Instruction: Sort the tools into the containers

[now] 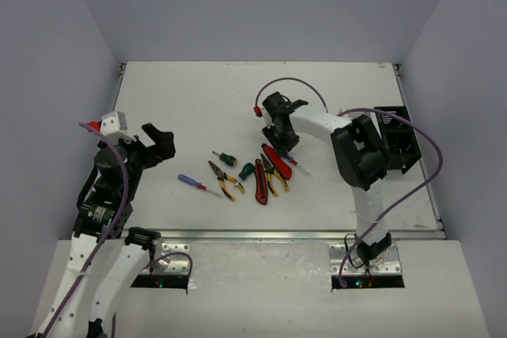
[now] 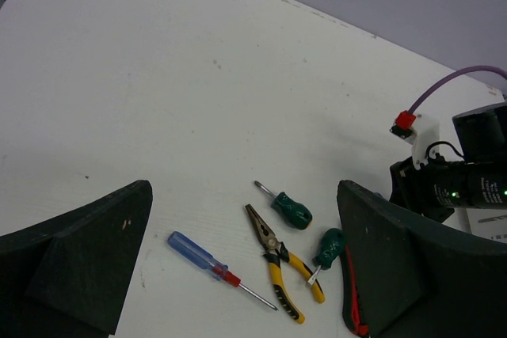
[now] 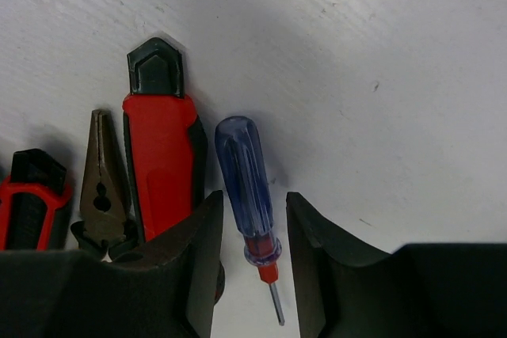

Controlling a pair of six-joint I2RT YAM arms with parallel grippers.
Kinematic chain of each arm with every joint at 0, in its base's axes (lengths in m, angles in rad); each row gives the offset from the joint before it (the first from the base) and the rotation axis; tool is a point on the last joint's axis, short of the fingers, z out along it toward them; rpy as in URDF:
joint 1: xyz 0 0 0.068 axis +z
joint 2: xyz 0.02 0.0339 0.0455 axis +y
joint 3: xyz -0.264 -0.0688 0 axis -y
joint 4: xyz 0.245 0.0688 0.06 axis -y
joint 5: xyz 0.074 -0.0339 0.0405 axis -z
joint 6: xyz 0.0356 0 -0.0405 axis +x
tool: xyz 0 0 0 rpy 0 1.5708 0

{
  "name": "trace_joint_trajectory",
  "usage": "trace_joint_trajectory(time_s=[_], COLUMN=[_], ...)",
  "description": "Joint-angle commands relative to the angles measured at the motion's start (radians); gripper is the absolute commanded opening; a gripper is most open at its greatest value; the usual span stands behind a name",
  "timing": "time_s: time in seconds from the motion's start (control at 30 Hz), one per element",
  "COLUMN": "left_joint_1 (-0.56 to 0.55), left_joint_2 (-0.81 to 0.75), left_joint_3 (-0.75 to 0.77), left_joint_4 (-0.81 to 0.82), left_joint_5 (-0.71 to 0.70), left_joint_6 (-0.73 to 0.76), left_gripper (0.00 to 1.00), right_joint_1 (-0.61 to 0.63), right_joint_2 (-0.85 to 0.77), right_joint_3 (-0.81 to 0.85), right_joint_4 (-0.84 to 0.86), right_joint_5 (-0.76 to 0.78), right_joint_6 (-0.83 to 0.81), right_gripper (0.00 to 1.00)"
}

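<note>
Our right pincer (image 3: 252, 223) straddles the blue screwdriver (image 3: 244, 168) on the surface (image 3: 380, 77), jaws narrowly parted and holding nothing, placed, we judge, to pinch its handle.

White-and-black arms (image 1: 366, 203) with purple cables (image 1: 295, 78), red connectors (image 1: 257, 110).

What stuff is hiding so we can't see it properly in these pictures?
- Black bin, top view: the right arm covers its left side, and what is inside cannot be told.
- Pliers, right wrist view: the handles are hidden behind a finger of the right gripper.
- Red-and-black cutters, left wrist view: mostly behind a finger of the left gripper, and cut off by the bottom edge.
</note>
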Motion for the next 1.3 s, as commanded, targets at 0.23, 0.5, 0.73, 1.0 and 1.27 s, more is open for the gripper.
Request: trace_joint_trajectory(time_s=[0.23, 0.5, 0.73, 1.0, 1.27], left_joint_1=[0.004, -0.015, -0.017, -0.018, -0.019], left_joint_2=[-0.007, -0.006, -0.01, -0.018, -0.019], left_joint_3=[0.0, 0.001, 0.0, 0.001, 0.0], left_joint_4=[0.044, 0.041, 0.037, 0.04, 0.042], left_joint_5=[0.017, 0.001, -0.008, -0.001, 0.01], left_joint_6=[0.019, 0.019, 0.016, 0.016, 0.017], left_gripper=[1.0, 1.0, 1.0, 1.0, 1.0], right_joint_1=[-0.017, -0.021, -0.071, -0.257, -0.341], right_joint_2=[0.041, -0.166, -0.486, -0.846, -0.876], right_joint_3=[-0.02, -0.023, -0.126, -0.388, -0.416], right_joint_4=[0.101, 0.121, 0.19, 0.472, 0.632], right_joint_5=[0.002, 0.069, 0.051, 0.302, 0.709], right_joint_6=[-0.016, 0.035, 0.18, 0.387, 0.452], right_gripper=[0.19, 0.0, 0.0, 0.0, 0.0])
